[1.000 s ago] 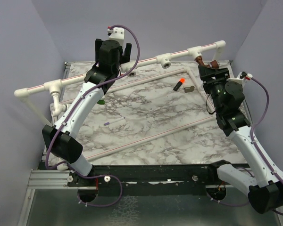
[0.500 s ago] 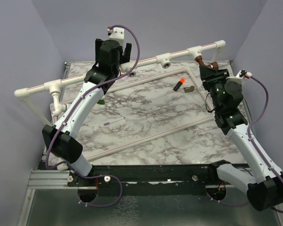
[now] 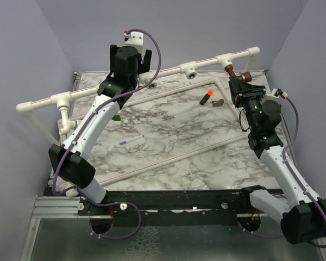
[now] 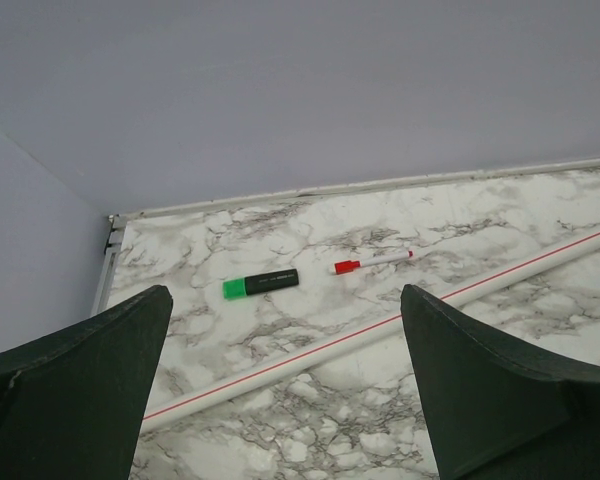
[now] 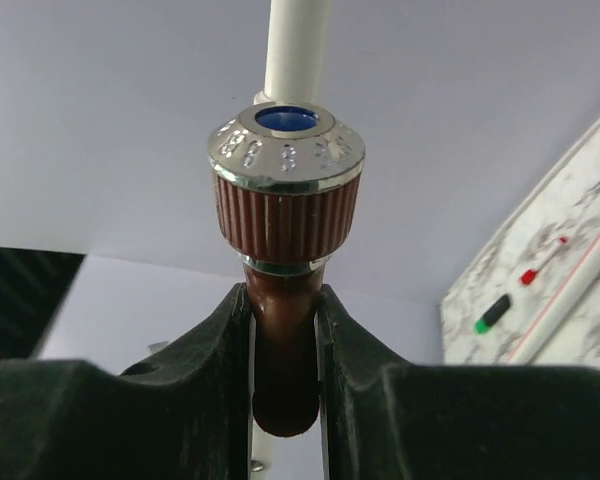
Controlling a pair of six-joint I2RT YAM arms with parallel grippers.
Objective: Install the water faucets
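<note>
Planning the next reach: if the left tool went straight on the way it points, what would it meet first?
Probably the thin white red-striped pipe lying on the marble tabletop; depth is unclear.

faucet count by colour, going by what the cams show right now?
reddish-brown faucet: 1
white faucet: 1
Total: 2
</note>
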